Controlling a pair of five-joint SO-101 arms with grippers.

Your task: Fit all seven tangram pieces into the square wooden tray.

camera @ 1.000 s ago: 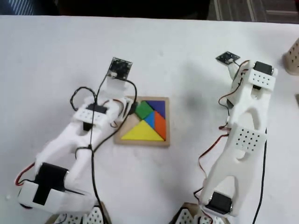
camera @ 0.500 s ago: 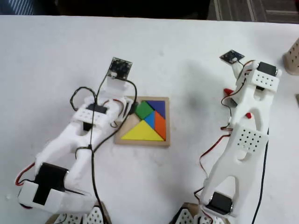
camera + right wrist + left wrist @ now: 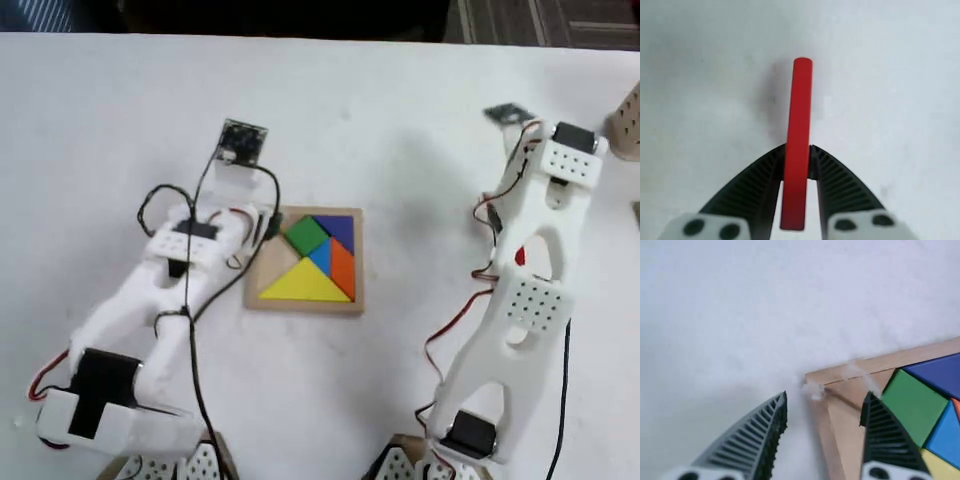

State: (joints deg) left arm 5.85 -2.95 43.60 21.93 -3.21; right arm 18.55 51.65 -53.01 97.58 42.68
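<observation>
Pincer on the right arm [image 3: 797, 152] pinches a thin red tangram piece [image 3: 799, 110] edge-on above the white worktop [image 3: 700, 75], so can't tell its shape. Left pincer [image 3: 825, 395] is spread, straddling a corner of the square wooden tray [image 3: 840, 375], which is cut off, green square block [image 3: 915, 397] inside.

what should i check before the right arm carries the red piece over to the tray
1. Grip on the red piece: ok. The right end effector is shut on it, and the piece is held on edge.
2. Free slot in the tray: ok. Bare wood shows at the corner beside the green piece.
3. Clear path to that slot: not ok. The left end effector is open and straddles the rim at that corner.
4. Red piece turned to match the slot: cannot tell, as it is seen edge-on.
5. Seventh piece accounted for: cannot tell. Five colours show in the tray, plus the red one.
</observation>
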